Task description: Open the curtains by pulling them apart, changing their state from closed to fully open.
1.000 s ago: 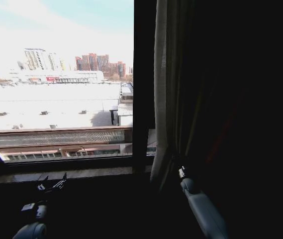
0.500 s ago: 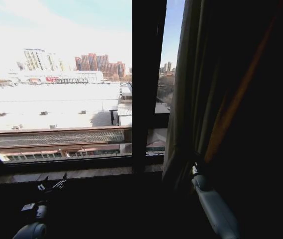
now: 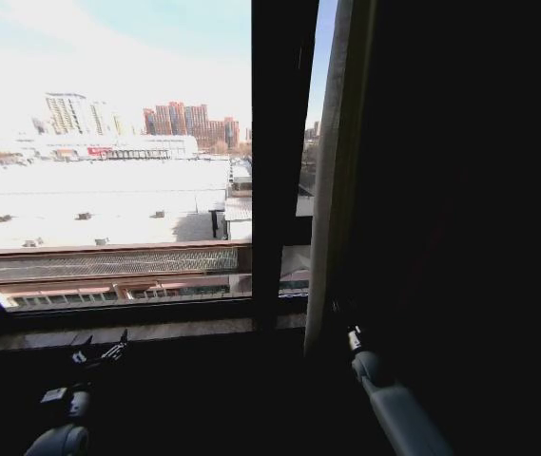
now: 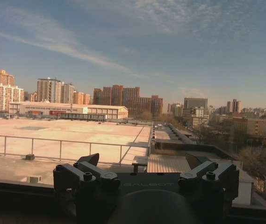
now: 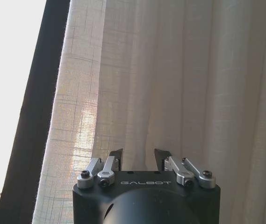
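Right hand (image 5: 138, 161), jaws narrowly apart and empty, faces right curtain (image 5: 170, 84) edge after just letting it go; left hand (image 4: 144, 168) wide, idle at sill.

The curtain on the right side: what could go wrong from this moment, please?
1. The right gripper is open facing the curtain, with no fabric between its fingers, so a pull now may slide off without moving it.
2. The curtain's edge hangs close beside the dark window frame bar; the glass to the right may remain covered.
3. The left gripper sits low by the sill, not helping.
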`<state>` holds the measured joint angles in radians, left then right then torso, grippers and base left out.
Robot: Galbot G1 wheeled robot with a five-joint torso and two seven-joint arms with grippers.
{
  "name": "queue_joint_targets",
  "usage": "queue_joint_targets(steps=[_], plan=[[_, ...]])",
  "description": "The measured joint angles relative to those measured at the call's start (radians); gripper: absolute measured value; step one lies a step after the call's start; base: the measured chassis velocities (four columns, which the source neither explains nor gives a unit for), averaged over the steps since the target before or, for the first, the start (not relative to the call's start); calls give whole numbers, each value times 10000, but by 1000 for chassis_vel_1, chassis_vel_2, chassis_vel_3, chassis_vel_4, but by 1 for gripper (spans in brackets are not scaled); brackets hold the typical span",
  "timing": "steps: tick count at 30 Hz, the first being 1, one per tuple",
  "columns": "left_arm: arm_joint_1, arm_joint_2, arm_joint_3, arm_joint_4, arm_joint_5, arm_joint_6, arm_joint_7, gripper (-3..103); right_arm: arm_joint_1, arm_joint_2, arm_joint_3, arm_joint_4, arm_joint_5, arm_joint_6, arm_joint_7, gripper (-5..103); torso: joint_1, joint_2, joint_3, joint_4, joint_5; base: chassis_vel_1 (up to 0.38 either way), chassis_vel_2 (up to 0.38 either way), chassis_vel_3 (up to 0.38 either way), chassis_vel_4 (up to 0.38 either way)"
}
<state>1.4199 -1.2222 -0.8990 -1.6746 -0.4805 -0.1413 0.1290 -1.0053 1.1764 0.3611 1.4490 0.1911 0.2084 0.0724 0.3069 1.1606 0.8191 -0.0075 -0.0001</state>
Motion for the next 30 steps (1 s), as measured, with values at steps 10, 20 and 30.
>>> queue_joint_targets(steps=[10,20,30], plan=[[0,0,0,0,0,0,0,100,-1203,-245,424,1516,564,-859,-160,76,0,0,0,0,1,0,0,0,0],[0,0,0,-1,0,0,0,100,-2666,-554,1393,2817,1016,-1346,-170,100,0,0,0,-3,1,0,0,0,0],[0,0,0,0,0,-1,0,100,-2623,-509,1375,3225,1105,-1505,-195,100,0,0,0,1,1,0,0,0,0]])
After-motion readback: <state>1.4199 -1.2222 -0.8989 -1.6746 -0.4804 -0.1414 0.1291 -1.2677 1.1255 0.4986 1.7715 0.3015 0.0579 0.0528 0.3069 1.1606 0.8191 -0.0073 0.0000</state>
